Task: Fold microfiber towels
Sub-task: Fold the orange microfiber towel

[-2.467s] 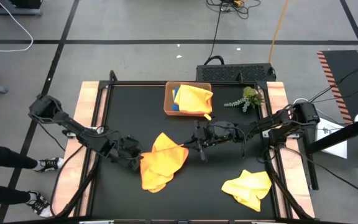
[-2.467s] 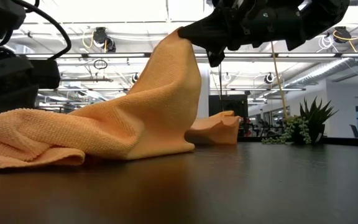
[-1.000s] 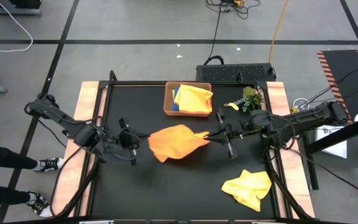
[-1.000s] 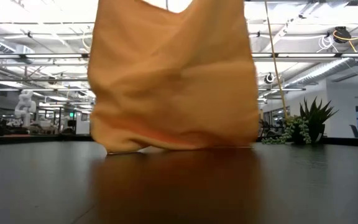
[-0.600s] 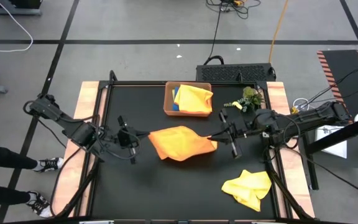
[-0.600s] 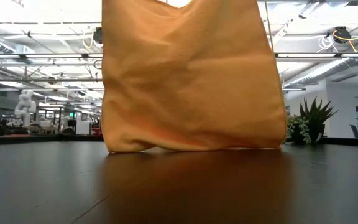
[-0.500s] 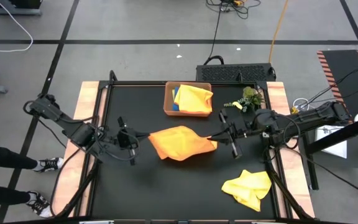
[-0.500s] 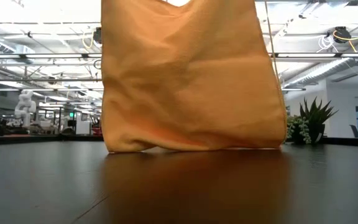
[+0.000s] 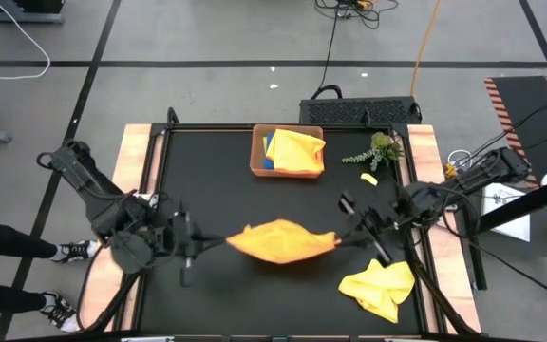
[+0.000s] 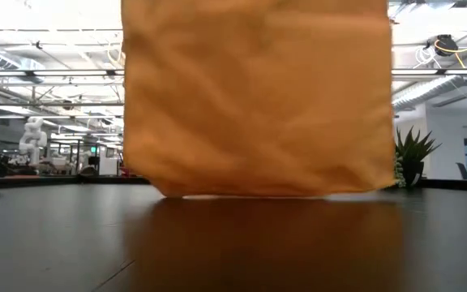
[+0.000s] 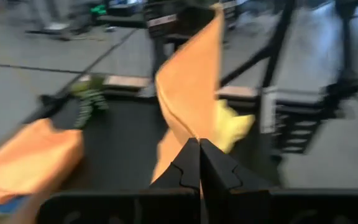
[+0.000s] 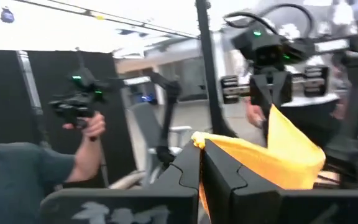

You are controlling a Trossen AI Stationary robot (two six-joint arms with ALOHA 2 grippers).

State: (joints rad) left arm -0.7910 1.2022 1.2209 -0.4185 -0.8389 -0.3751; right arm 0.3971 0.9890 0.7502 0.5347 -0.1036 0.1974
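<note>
An orange microfiber towel (image 9: 281, 241) hangs spread between my two grippers over the table's near middle. In the low view the orange towel (image 10: 258, 97) fills the middle of the picture, its lower edge (image 10: 250, 193) close to the tabletop; I cannot tell whether it touches. My left gripper (image 9: 220, 240) is shut on the towel's left end and my right gripper (image 9: 338, 238) on its right end. A yellow towel (image 9: 379, 288) lies crumpled near the table's near right corner. My left gripper pinches the orange towel's upper left corner (image 11: 194, 132) between its two shut fingers, reaching in about level from the table's left. The cloth hangs below the fingers. How many layers it has cannot be told. My right gripper pinches the towel's upper right corner (image 12: 199, 139) between its two shut fingers, coming about level from the table's right. The top edge (image 9: 283, 228) runs across to the other gripper with little sag, and the cloth hangs below it.
A brown tray (image 9: 257, 160) at the table's far middle holds a yellow towel (image 9: 297, 148) over a blue one. A green plant sprig (image 9: 375, 150) lies right of it, with a small yellow scrap (image 9: 368, 178) nearby. A person (image 12: 55, 168) with a hand-held controller stands left of the table.
Both grippers have gone toward the table's near edge and a little apart, carrying the orange towel with them. The towel has spread wider between them and shows larger in the low view.
</note>
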